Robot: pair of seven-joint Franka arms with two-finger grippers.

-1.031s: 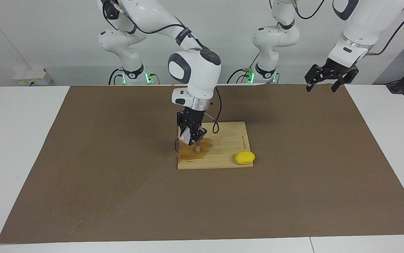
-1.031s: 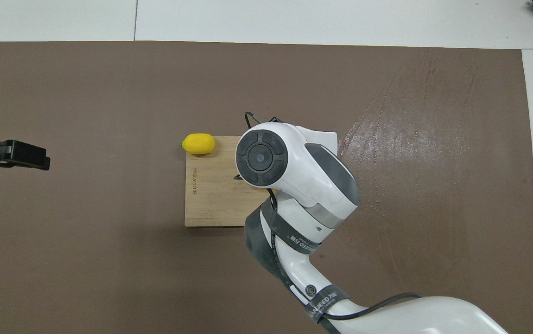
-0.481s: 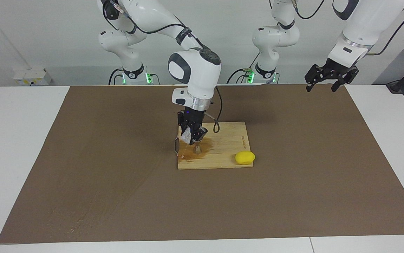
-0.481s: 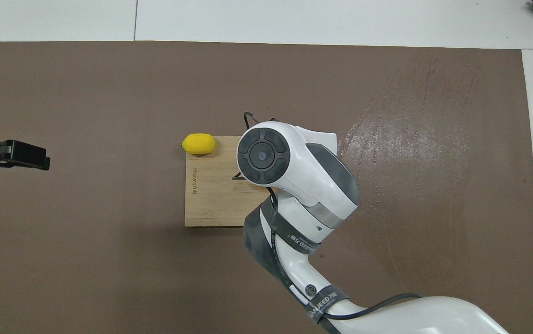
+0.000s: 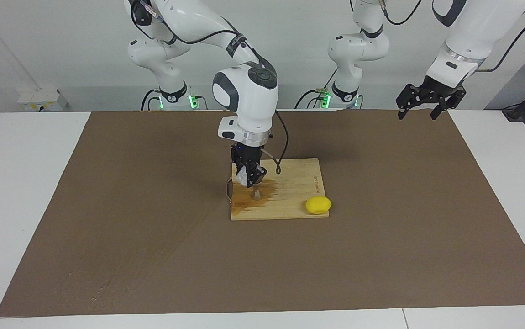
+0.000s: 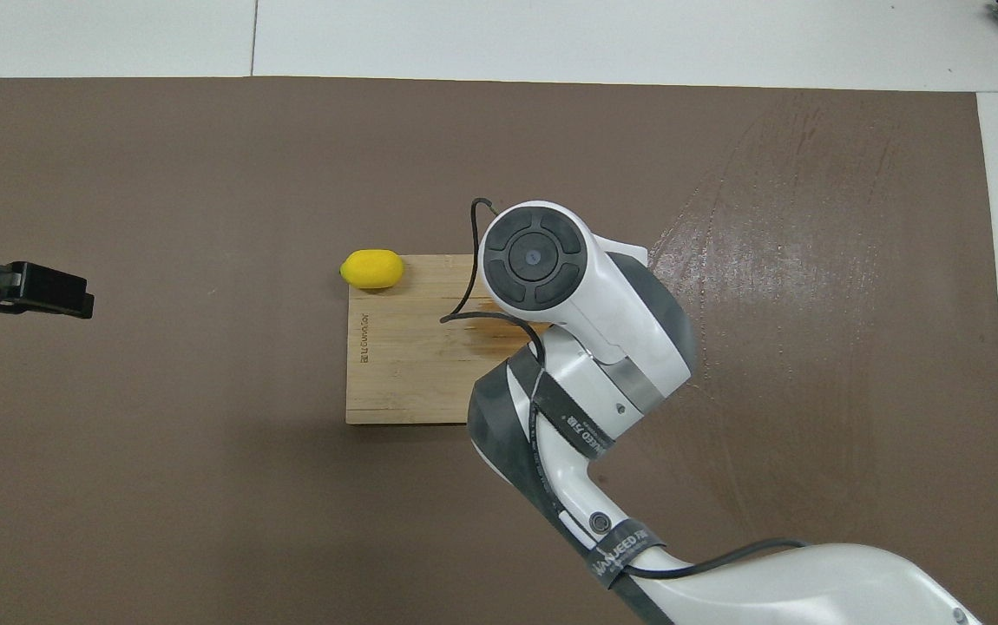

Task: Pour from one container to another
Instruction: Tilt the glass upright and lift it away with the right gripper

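Clear glass cup (image 5: pixel 243 176) tilted in right tool's (image 5: pixel 249 177) grip over jigger (image 5: pixel 256 193).

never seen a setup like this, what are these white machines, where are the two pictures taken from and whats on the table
The white machines are two robot arms, each ending in a two-finger gripper. One picture is taken from across the table, facing the robots. The other looks steeply down from above the robots' own end, so the sides are swapped between them.

A brown mat covers the table. On it lies a wooden cutting board with a wet stain, and a yellow lemon rests at the board's corner.

The right gripper is over the stained end of the board, holding a small clear glass cup tilted above a small metal jigger that stands on the board. That fits pouring. From above, the arm hides both.

The left gripper waits in the air with its fingers open, over the mat's edge at its own end.
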